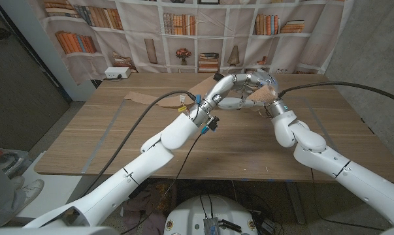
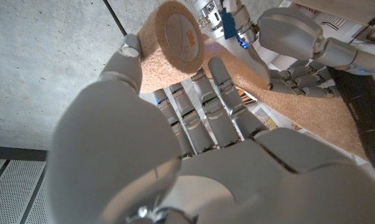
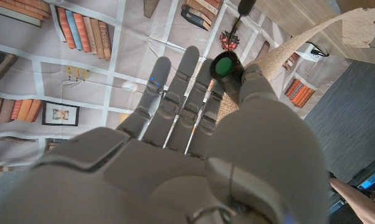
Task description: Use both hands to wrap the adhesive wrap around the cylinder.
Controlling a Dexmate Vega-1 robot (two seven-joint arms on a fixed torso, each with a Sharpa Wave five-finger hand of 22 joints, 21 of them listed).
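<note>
Both hands are raised over the far middle of the table (image 1: 118, 143). My left hand (image 1: 239, 83) (image 2: 175, 143) grips a tan roll of adhesive wrap (image 1: 264, 93) (image 2: 175, 40) between thumb and fingers. A tan strip (image 2: 318, 112) runs from the roll toward my right hand (image 1: 274, 103) (image 2: 299, 37), whose fingers touch it. In the right wrist view my right hand (image 3: 193, 155) holds a dark cylinder with a green end (image 3: 224, 66) between thumb and fingers. A strip of wrap (image 3: 311, 34) trails away from it to a frayed end.
The wrap's loose end lies on the table's far left part. A white power box (image 1: 116, 74) sits at the back left edge, before a bookshelf backdrop. Cables run along both arms. A person's shoe (image 1: 27, 189) shows at the lower left.
</note>
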